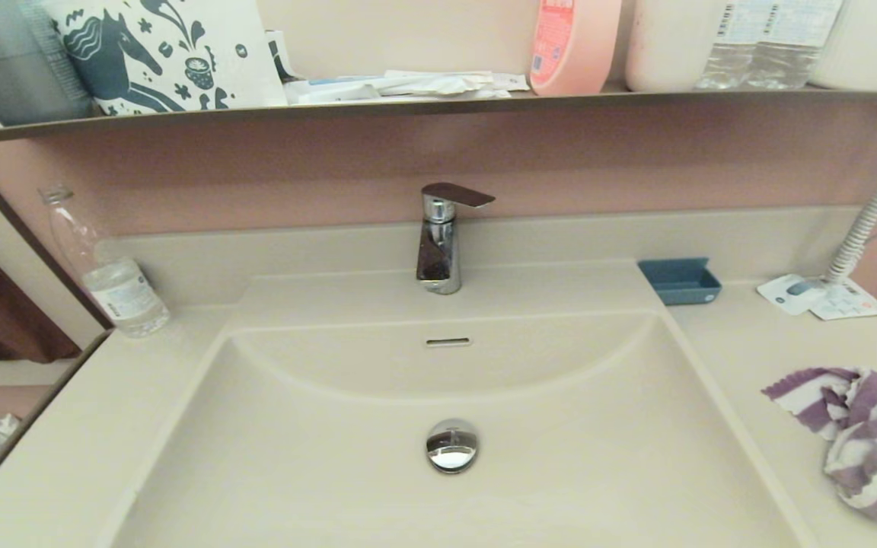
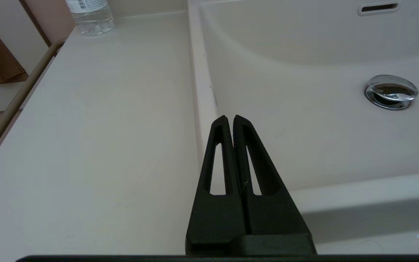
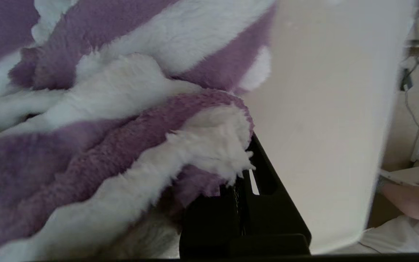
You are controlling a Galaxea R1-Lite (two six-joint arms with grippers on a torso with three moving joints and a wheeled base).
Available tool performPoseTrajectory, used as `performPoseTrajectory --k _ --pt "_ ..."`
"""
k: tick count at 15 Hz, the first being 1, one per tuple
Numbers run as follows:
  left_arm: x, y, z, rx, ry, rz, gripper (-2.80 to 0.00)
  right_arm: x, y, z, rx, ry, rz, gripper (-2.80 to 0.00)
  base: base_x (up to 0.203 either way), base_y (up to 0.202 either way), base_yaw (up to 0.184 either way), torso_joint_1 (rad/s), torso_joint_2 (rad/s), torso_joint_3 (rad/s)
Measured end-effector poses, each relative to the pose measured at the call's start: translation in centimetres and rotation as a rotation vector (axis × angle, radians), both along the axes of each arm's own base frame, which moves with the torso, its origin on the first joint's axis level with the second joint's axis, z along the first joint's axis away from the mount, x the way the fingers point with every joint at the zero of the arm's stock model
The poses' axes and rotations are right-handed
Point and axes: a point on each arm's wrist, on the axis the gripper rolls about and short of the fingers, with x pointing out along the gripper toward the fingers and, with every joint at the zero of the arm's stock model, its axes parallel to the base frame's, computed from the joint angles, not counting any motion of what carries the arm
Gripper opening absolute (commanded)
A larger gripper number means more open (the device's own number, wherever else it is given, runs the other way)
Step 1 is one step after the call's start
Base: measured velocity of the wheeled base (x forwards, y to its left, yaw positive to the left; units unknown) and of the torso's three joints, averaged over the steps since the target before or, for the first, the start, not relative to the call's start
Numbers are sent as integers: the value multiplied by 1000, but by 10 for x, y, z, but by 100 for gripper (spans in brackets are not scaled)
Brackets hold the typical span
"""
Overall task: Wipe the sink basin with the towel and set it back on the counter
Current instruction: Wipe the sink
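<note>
So the towel [image 3: 122,120] is bunched right up against the right gripper [image 3: 240,182], whose fingers are pinched closed with purple and white folds draped over them; can't tell if any cloth is actually caught between them. The towel sits crumpled on the counter [image 1: 758,358], right of the sink basin [image 1: 317,457]. The left gripper [image 2: 230,120] hangs closed and empty over the basin's left rim. A water bottle [image 1: 115,285] stands at the back left, and a small blue tray [image 1: 680,280] at the back right.

no legible text on any label
</note>
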Motion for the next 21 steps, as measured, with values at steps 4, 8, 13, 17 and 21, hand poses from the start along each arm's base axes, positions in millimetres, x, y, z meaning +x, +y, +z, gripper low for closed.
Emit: performPoseTrajectory --k 4,8,13,17,21 --pt "0 0 0 0 0 0 -280 22 15 -18 16 12 57 -280 0 0 0 0 0 0" --pt "0 0 0 0 0 0 -280 40 40 -26 55 -24 78 -280 0 0 0 0 0 0" --pt "0 0 0 0 0 1 -280 66 53 -22 94 -186 59 -280 0 0 0 0 0 0" --pt "0 0 0 0 0 0 -280 90 58 -18 123 -269 25 -280 0 0 0 0 0 0" --pt "0 0 0 0 0 0 -280 112 48 -10 93 -319 -52 -280 0 0 0 0 0 0"
